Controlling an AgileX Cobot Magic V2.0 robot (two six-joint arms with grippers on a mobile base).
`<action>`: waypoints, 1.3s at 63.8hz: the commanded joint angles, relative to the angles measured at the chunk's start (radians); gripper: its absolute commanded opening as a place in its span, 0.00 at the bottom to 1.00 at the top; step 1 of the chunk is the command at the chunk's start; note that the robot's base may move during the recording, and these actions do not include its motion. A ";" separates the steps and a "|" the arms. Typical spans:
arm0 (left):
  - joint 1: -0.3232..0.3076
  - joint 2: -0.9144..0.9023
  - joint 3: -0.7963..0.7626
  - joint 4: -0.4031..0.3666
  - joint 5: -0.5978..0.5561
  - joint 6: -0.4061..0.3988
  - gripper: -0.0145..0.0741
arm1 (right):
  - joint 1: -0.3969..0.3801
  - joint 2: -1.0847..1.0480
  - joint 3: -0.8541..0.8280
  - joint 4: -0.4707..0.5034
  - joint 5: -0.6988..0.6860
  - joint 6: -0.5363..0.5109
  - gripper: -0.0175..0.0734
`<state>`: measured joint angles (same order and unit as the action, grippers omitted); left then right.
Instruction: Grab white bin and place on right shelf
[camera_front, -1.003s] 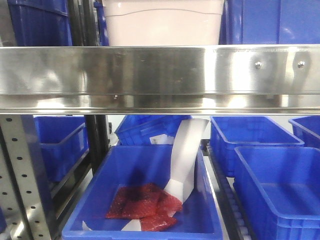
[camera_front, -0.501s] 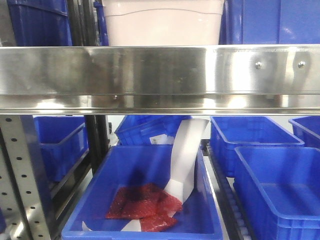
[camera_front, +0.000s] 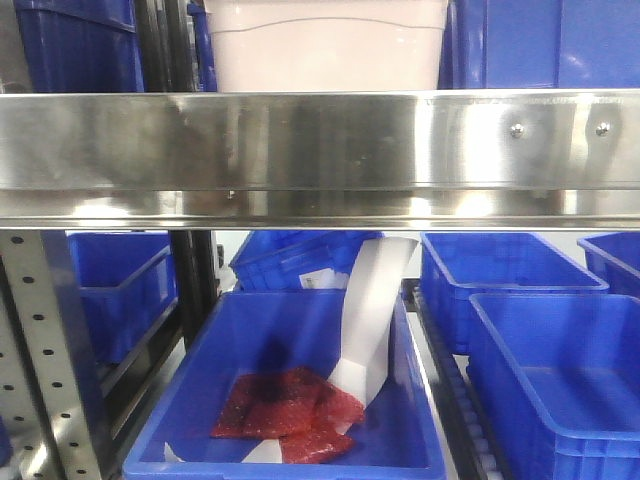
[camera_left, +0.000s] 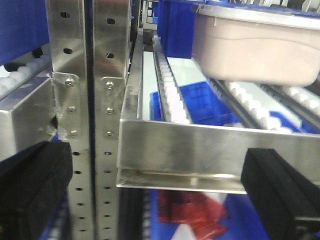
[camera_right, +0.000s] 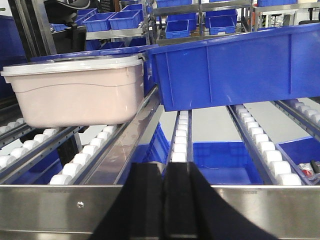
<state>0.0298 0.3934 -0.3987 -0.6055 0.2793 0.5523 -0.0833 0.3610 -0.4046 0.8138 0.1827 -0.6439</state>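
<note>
- The white bin (camera_right: 80, 90) sits on the roller tracks (camera_right: 95, 150) of the upper level, behind the steel front rail (camera_front: 320, 150). In the front view I see only its lower body above that rail, near the centre. I have hold of nothing yet.
- My left gripper (camera_left: 160, 192) is spread wide, empty, its two black fingers (camera_left: 280, 190) at the bottom corners of the left wrist view. They hang level with the front rail, in front of and below the bin, which lies up and to the right from there.
- My right gripper (camera_right: 162, 200) has its fingers pressed together with only a thin dark seam between them, and nothing in it. From it the bin lies ahead and to the left; straight ahead is a bare lane of rollers under a big blue crate (camera_right: 240, 65).
- The bin's long axis, as I judge it, runs across the shelf, its broad side facing me — so each arm would take one end.
- The blue crate stands just beside the bin's right end; I can't tell whether they touch. That gap is the tight spot for my right arm.
- The right shelf (camera_right: 250, 130) — as I read it, the lane my right wrist faces — lies to the bin's right, past the centre divider (camera_right: 135, 145). The move is a sideways carry.
- Neither arm is clearly nearer; both are short of the rail.
</note>
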 joint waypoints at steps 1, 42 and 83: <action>-0.004 0.002 -0.028 0.122 -0.063 -0.088 0.03 | 0.001 0.005 -0.029 0.015 -0.057 -0.008 0.26; -0.079 -0.411 0.436 0.472 -0.279 -0.517 0.03 | 0.001 0.006 -0.029 0.015 -0.057 -0.008 0.26; -0.054 -0.415 0.450 0.476 -0.304 -0.517 0.03 | 0.001 0.006 -0.029 0.015 -0.057 -0.008 0.26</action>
<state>-0.0234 -0.0118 0.0296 -0.1226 0.0664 0.0457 -0.0833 0.3610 -0.4046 0.8138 0.1846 -0.6458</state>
